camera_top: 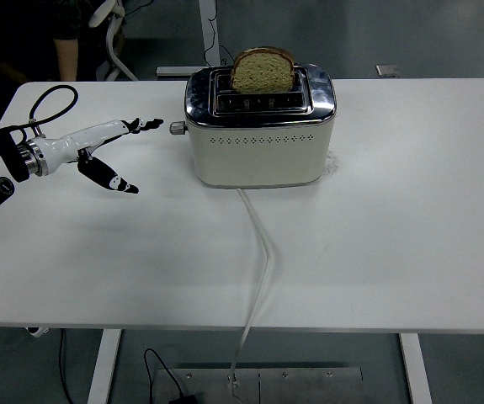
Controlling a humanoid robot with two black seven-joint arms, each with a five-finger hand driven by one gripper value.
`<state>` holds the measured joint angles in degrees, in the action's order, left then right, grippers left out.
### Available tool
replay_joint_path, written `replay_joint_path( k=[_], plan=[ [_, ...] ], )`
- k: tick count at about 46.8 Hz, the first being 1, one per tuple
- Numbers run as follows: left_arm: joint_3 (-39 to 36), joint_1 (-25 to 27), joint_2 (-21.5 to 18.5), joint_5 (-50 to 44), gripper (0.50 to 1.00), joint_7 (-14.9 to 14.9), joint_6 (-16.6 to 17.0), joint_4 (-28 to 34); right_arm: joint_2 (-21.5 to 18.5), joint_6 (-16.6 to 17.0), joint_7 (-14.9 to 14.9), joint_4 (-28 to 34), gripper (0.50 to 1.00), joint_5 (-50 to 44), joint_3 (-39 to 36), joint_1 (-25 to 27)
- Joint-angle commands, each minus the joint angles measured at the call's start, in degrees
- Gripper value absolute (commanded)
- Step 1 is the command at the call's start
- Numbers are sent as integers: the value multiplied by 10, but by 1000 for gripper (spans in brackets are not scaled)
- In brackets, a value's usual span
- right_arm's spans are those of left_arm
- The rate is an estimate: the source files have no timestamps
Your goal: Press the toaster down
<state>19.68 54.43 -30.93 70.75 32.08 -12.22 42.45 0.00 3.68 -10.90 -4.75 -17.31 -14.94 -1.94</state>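
A cream-coloured toaster with a chrome top stands toward the far side of a white table, slightly left of centre, with a slice of brown bread standing upright and raised high out of one of its slots. A small round lever knob juts from the toaster's left end. A white power cord runs from the base of the toaster's front face toward the near edge of the table and drops over it.

The left robot hand reaches in from the left edge, hovering above the table with its fingers spread and holding nothing. Its white casing ends in black-tipped fingers that point toward the knob and lie near it but apart from it, with a clear gap between them. The thumb angles down and forward toward the tabletop. A black cable loop arches over the wrist behind the hand.

At the picture's top left, part of a seated person in dark clothing shows behind the table, beside a white chair frame. The right robot hand does not appear in the view.
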Motion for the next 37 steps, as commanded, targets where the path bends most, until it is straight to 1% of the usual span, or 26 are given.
replay_joint_path(
  k=[1,37],
  plan=[
    [-2,1,4,0,1000,-6,0,0,0,0,0,0,998,0,0,0],
    [-13,0,30,-3,1000,-11,2,-4,0,0,0,0,998,0,0,0]
  ],
)
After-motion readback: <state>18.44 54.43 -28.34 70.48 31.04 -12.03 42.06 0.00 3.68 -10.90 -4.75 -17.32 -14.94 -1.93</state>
